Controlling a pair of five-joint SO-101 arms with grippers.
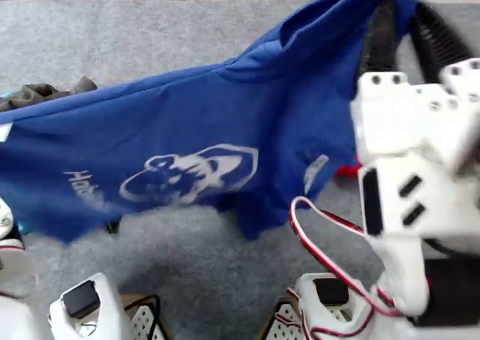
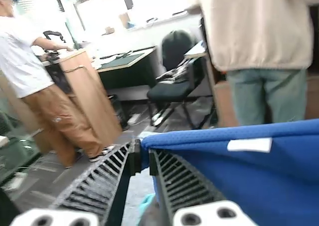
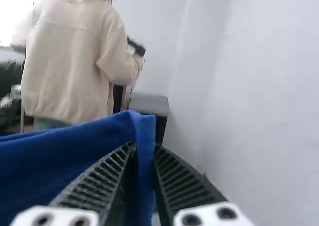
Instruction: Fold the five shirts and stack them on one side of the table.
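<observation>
Holding the blue shirt (image 1: 225, 130) up off the grey desk (image 1: 187, 272), so it's stretched out wide between the two sets of jaws. The left jaws are clamped tight on one corner of the cloth, with the edge pinched right between them. A little white tag (image 2: 249, 145) sits on the fabric just beside them. The right jaws are squeezed shut on a fold at the other end, and blue cloth spills out to one side of them. That end sits higher, so the shirt slopes down from the right jaws toward the left ones. The white print (image 1: 187, 175) hangs about midway between both, facing up, and the loose bottom edge droops below the jaws close to the desk. Some crumpled dark cloth (image 1: 45, 94) lies on the desk near the left jaws' end, partly tucked behind the shirt
</observation>
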